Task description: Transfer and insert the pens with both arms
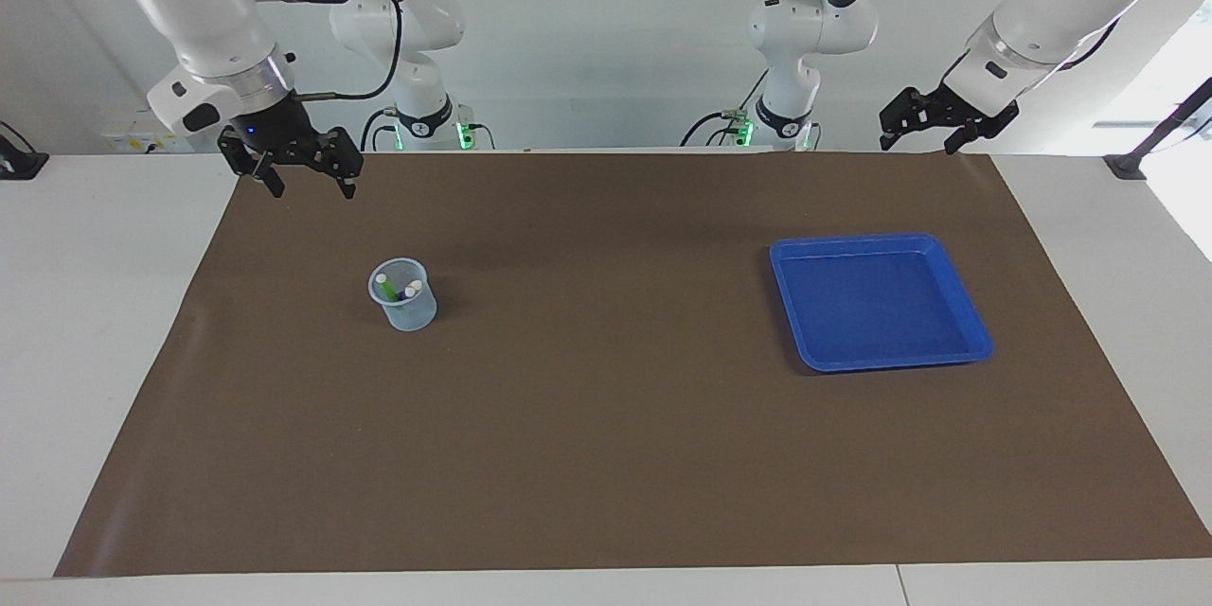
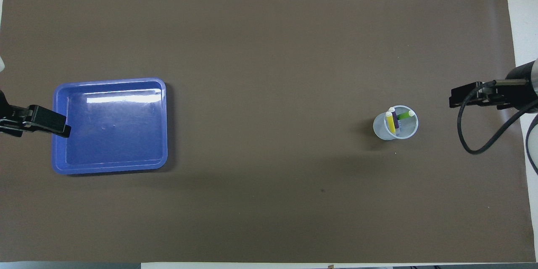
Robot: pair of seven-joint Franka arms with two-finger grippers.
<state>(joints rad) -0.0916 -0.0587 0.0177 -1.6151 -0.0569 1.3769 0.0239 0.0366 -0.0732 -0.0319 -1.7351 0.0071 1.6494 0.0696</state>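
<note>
The three pens stand together in a clear plastic cup point(image 1: 404, 308) toward the right arm's end of the brown mat: the yellow pen point(image 2: 390, 122), the purple pen point(image 2: 395, 121) and the green pen point(image 2: 404, 115), pale ends up. The cup also shows in the overhead view point(image 2: 395, 128). My right gripper point(image 1: 312, 187) is open and empty, raised over the mat's edge near the robots; it also shows in the overhead view point(image 2: 453, 101). My left gripper point(image 1: 917, 144) is open and empty, raised over the mat's edge by its base; in the overhead view point(image 2: 63, 128) it overlaps the tray's rim.
A blue tray point(image 1: 968, 303) lies toward the left arm's end of the mat and holds nothing; it also shows in the overhead view point(image 2: 164, 126). The white bases of my two arms, with green lights point(image 1: 464, 134), stand at the table's edge.
</note>
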